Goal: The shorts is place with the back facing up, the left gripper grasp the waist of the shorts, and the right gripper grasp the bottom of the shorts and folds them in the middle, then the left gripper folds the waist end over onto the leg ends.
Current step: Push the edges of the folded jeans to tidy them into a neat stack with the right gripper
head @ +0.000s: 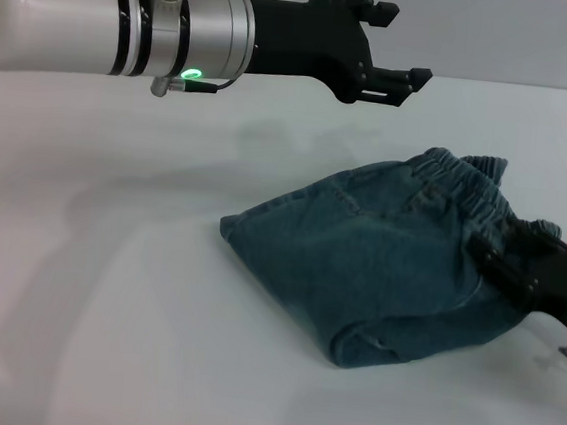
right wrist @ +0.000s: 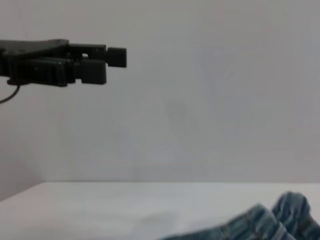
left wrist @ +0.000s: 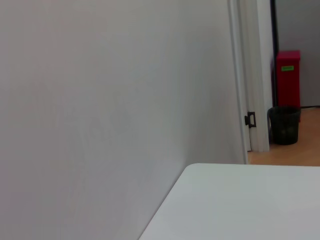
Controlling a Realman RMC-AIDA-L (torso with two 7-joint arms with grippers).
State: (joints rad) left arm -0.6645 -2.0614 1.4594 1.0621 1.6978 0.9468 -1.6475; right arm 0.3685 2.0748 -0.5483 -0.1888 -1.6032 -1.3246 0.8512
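Note:
The shorts (head: 379, 262) lie on the white table (head: 104, 306) as a folded blue-green denim bundle, right of centre. The ruffled elastic waist (head: 466, 195) sits on top at the far right side. I cannot make out the leg ends in the bundle. My left gripper (head: 405, 45) hangs high above the table, behind the shorts, open and empty. The right wrist view shows the left gripper (right wrist: 112, 65) in the air too, with a strip of the shorts (right wrist: 260, 222) below. My right gripper (head: 490, 258) rests low against the bundle's right side, by the waistband.
Bare table lies to the left and in front of the shorts. In the left wrist view there is a table corner (left wrist: 240, 200), a plain wall, a door frame (left wrist: 245, 100), a red box (left wrist: 288, 75) and a black bin (left wrist: 284, 125) far off.

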